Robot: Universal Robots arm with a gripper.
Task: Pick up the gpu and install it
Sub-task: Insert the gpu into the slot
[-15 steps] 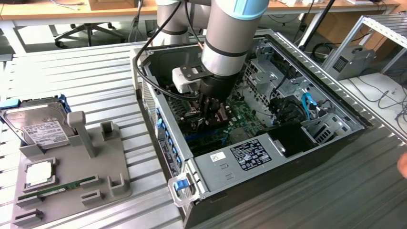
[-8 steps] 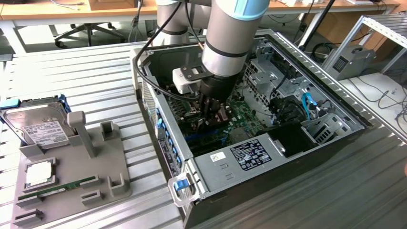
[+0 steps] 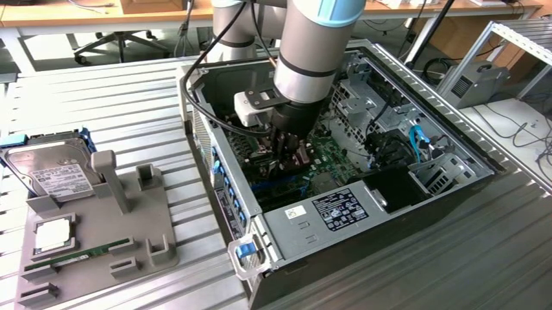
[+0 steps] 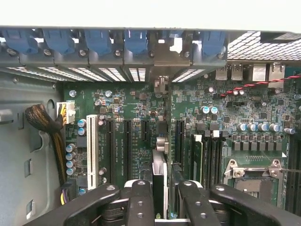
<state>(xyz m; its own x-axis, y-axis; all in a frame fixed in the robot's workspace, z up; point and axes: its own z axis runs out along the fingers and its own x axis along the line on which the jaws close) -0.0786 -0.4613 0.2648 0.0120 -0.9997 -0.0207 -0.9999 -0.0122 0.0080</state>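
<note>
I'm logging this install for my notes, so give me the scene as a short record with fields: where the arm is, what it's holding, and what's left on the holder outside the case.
arm: reaching down into the open computer case
gripper: closed on the gpu
gpu: held on edge between the fingers, above the motherboard's expansion slots
motherboard: green, slots bare, white slot beside them
grey holder: outside the case, at the exterior view's left
on holder: hard drive, CPU, RAM stick
</note>
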